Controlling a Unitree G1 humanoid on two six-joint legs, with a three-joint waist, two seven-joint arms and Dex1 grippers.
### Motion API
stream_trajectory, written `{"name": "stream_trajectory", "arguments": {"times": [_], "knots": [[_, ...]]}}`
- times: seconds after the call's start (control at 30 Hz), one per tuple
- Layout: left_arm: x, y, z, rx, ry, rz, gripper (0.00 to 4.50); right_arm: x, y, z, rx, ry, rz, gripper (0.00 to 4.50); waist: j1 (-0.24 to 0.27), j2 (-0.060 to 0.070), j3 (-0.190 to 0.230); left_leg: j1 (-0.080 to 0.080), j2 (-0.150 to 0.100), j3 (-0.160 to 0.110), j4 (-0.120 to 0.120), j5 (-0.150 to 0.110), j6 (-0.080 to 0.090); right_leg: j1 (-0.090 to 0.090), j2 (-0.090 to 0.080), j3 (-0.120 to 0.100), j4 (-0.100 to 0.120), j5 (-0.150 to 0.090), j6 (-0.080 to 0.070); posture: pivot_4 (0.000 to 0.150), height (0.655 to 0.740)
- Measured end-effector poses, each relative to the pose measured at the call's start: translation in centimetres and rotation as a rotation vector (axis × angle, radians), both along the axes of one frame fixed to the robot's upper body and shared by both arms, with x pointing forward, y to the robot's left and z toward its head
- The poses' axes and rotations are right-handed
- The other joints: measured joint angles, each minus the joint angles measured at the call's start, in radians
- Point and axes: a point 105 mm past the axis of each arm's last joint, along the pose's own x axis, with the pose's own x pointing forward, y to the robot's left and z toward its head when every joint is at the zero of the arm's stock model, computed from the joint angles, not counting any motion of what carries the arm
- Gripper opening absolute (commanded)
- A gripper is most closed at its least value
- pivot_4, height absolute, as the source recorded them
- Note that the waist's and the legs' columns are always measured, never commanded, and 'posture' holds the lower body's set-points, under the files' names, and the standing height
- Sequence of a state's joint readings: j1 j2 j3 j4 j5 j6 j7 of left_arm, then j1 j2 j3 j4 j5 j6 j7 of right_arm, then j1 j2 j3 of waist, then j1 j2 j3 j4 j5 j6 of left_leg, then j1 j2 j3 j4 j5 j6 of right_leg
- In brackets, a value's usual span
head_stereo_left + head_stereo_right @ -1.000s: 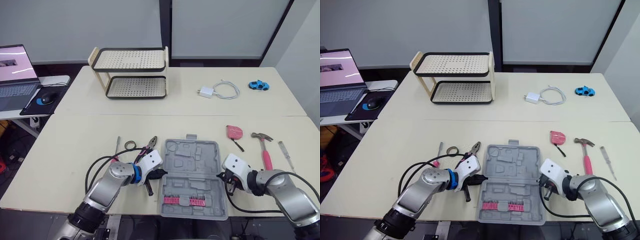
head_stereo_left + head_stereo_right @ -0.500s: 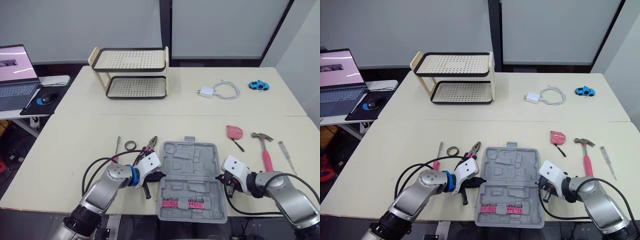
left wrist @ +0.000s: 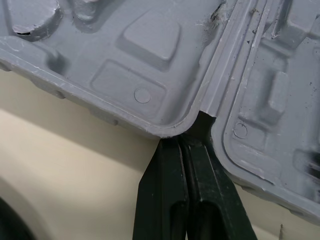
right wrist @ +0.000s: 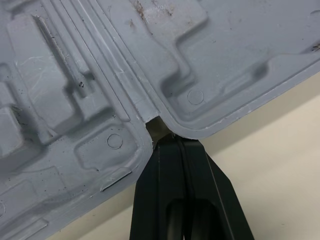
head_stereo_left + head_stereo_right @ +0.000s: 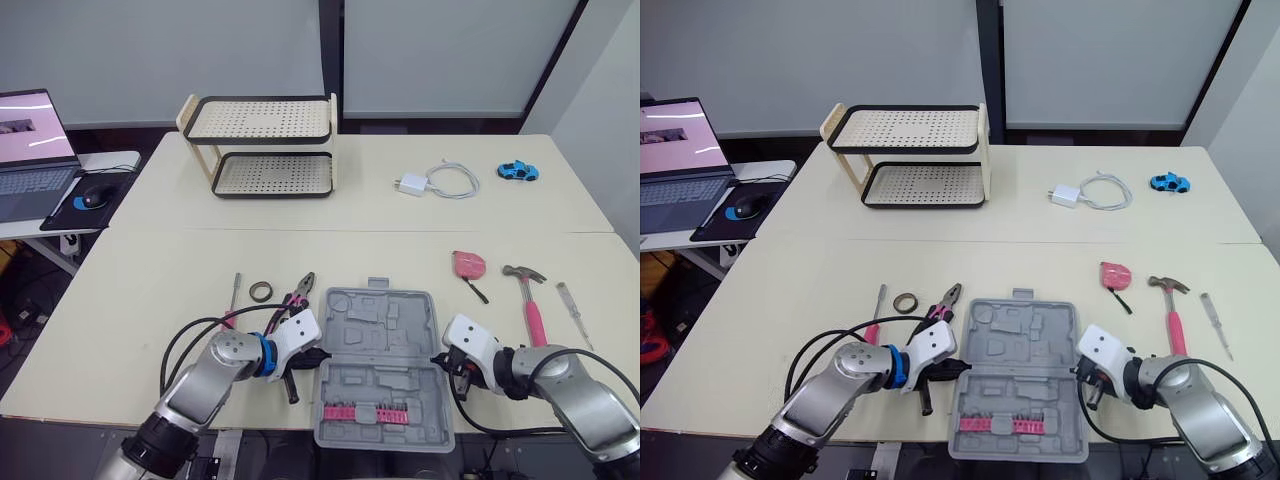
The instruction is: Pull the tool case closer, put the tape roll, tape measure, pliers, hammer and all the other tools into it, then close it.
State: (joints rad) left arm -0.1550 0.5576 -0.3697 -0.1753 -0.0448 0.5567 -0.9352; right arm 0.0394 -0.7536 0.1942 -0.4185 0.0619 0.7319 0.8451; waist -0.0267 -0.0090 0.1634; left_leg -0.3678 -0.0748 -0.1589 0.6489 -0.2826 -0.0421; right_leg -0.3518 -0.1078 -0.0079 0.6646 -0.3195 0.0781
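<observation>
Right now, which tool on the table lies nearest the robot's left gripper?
The pliers, lying right beside the left gripper; the hammer sits far off, beyond the case.

A two-tier rack (image 5: 262,145) with perforated cream shelves and black rims stands on the far side of the cream table (image 5: 380,215). To the rack's right lie a white charger (image 5: 411,184) with its coiled white cable (image 5: 452,180) and, further right, a small blue toy car (image 5: 518,171). Left of the rack, a separate side desk (image 5: 115,159) holds an open laptop (image 5: 35,150) and a dark mouse (image 5: 93,196) on a mouse pad (image 5: 62,213).
</observation>
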Motion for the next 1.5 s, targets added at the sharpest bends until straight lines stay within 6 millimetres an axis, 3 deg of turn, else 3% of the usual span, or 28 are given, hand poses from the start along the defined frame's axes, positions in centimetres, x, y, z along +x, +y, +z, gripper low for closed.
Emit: {"name": "stream_trajectory", "arguments": {"times": [0.57, 1.5], "knots": [[-1.2, 0.2, -0.2, 0.015, 0.021, -0.032, 0.03, -0.8, 0.2, -0.3, -0.003, 0.027, 0.02, 0.0, 0.0, 0.0, 0.0, 0.001, 0.0, 0.0, 0.0, -0.002, 0.004, 0.0, 0.0, 0.0, 0.0, 0.0, 0.0, 0.15, 0.74], [-1.3, 0.5, -0.3, 0.029, 0.008, -0.04, 0.03, -1.0, 0.2, -0.4, -0.001, 0.033, 0.027, 0.0, 0.0, 0.0, -0.001, 0.001, 0.0, 0.0, -0.001, -0.002, 0.004, 0.001, 0.0, 0.0, 0.0, 0.0, 0.0, 0.15, 0.74]]}}
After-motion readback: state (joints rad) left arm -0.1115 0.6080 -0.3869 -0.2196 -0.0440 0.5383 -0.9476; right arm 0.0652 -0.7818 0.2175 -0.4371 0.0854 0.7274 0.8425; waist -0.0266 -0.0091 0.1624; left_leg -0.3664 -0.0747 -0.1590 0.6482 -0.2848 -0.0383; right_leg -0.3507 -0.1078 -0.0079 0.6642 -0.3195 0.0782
